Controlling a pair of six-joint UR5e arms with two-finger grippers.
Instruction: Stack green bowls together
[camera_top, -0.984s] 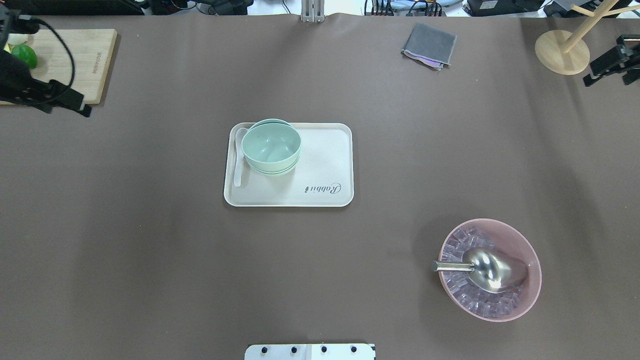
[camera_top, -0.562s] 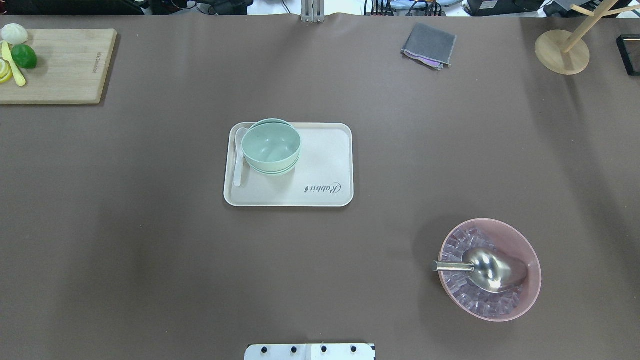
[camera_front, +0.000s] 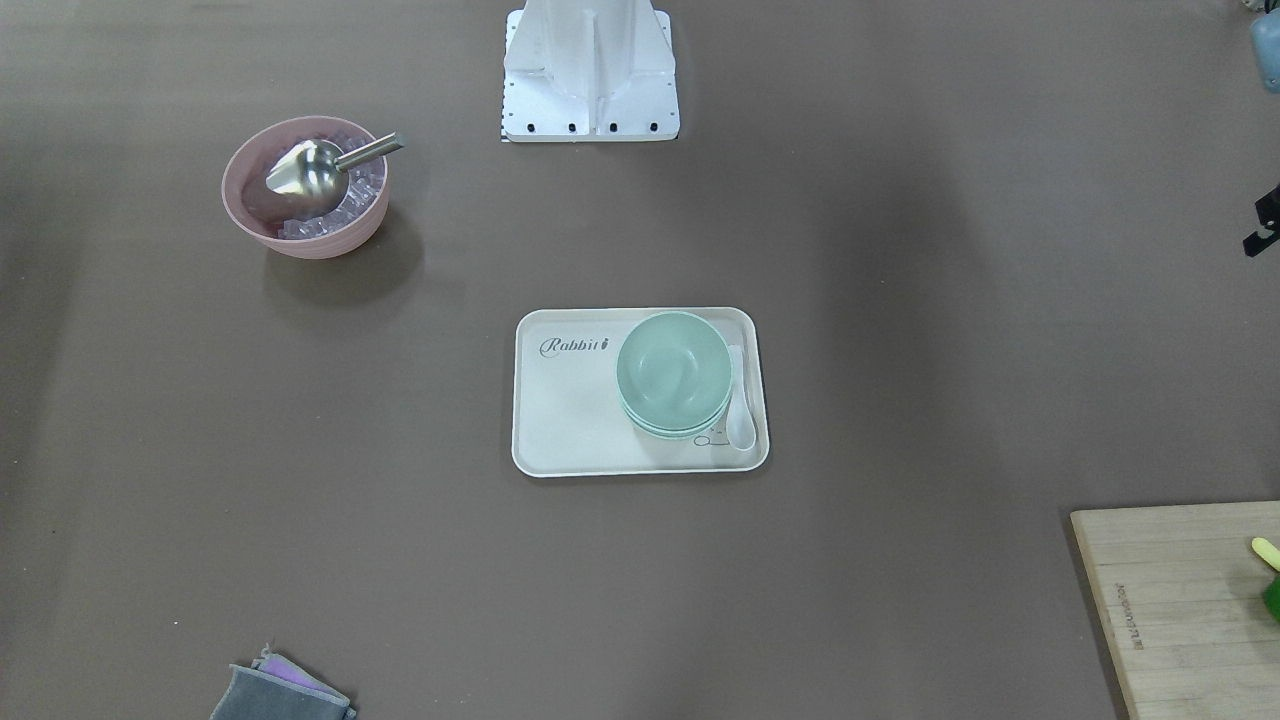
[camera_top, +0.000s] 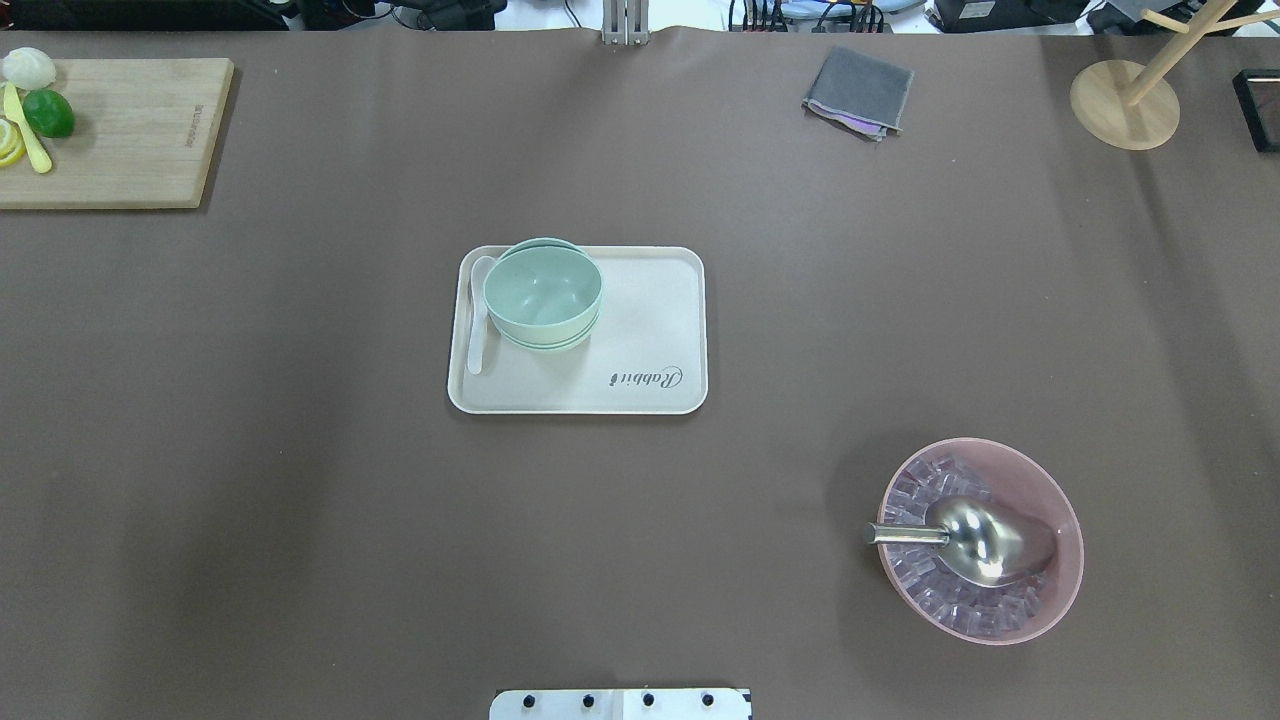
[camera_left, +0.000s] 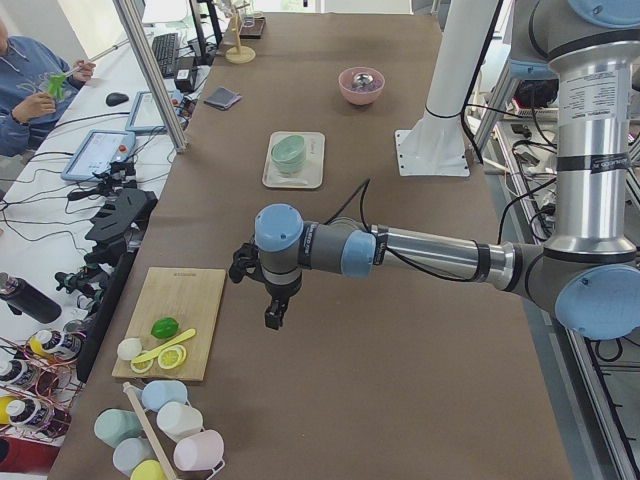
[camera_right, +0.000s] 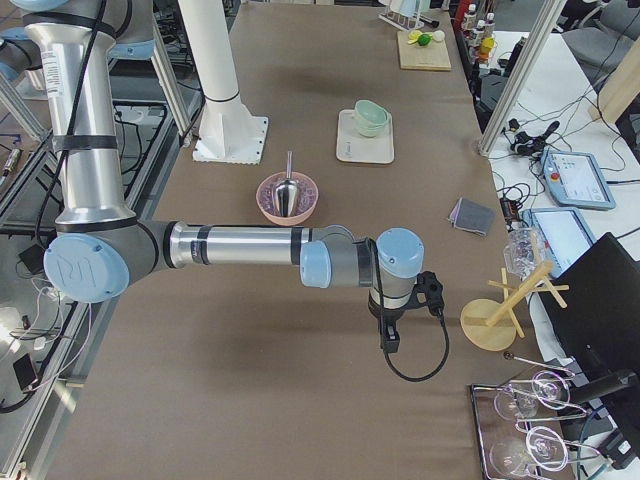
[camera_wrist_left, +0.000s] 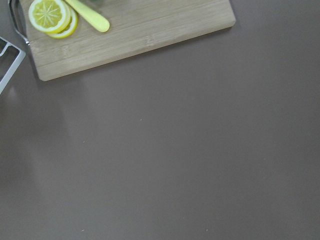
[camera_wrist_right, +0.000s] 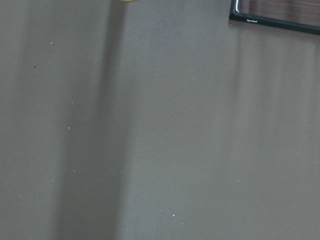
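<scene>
With the green bowls nested, seemingly all three, on the cream tray, the arms should park well clear; I cannot tell whether the left gripper or right gripper is spread.

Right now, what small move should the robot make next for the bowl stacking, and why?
I'd judge no move is needed: the green bowls sit nested in one stack on the tray, and the left gripper and right gripper both hang far from them.

A cream tray sits mid-frame; lower right, a pink bowl holds a metal scoop. Cutting board upper left, grey cloth along the top.
</scene>
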